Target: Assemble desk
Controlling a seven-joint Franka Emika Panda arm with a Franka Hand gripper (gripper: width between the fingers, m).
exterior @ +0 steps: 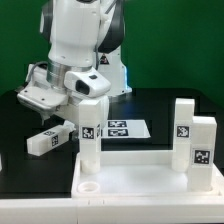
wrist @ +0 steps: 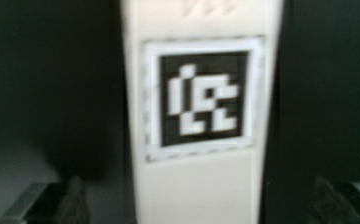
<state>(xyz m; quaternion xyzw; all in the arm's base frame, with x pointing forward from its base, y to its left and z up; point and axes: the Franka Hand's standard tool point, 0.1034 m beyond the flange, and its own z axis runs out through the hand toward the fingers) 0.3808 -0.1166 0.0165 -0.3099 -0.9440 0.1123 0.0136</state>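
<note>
The white rimmed tabletop (exterior: 140, 180) lies at the front with a round corner socket (exterior: 88, 186) showing. An upright white leg (exterior: 90, 135) with a black-and-white tag stands at its corner on the exterior view's left. My gripper (exterior: 88, 98) sits over another leg, which lies flat. In the wrist view the leg (wrist: 195, 60) fills the middle, and my gripper (wrist: 195, 205) straddles it. Dark gaps separate both fingers (wrist: 49, 205) from the leg's sides, so the gripper is open. Two more legs (exterior: 185, 122) (exterior: 203, 150) stand upright on the tabletop's right side.
The tagged white leg (exterior: 50, 140) under my gripper lies flat on the black table at the exterior view's left. The marker board (exterior: 122, 128) lies behind the tabletop. A green wall closes the back.
</note>
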